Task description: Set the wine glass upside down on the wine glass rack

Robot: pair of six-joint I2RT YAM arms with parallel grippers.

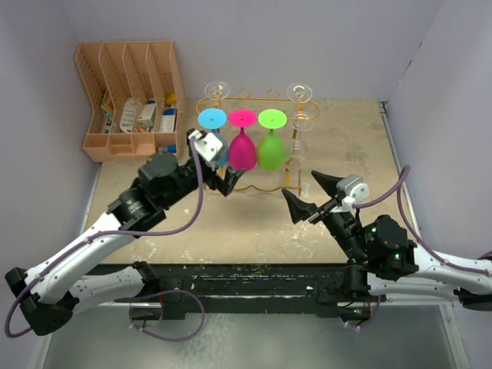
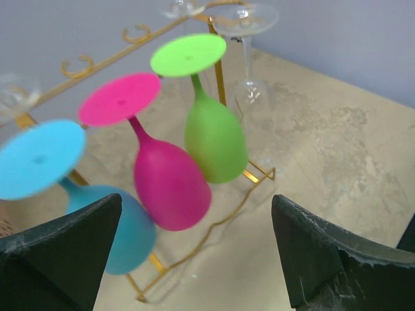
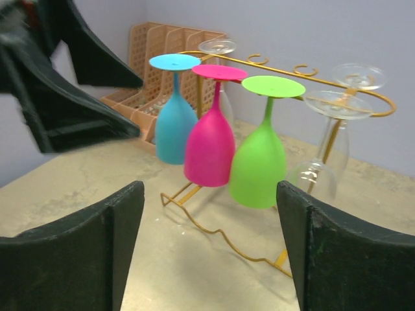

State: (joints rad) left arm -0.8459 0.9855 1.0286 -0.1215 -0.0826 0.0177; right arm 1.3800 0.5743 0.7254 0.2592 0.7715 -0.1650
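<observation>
A robotics lab test cell: plain pale partition walls (image 1: 269, 38) box in a beige marbled worktop (image 1: 254, 231) on three sides. A left arm (image 1: 115, 223) and right arm (image 1: 430, 265) are bolted at its near edge, trailing purple cables (image 1: 201, 196). A wine glass rack (image 1: 270, 94) and peach file organiser (image 1: 131, 77) stand along the far edge.

rack (image 1: 270, 94): blue glass (image 1: 211, 118), pink glass (image 1: 241, 150), green glass (image 1: 270, 150) inverted | right tool (image 1: 298, 183) open

Blue glass (image 2: 133, 233) bowl partly behind left tool (image 2: 196, 207), file organiser (image 1: 131, 92) contents too small to tell
</observation>
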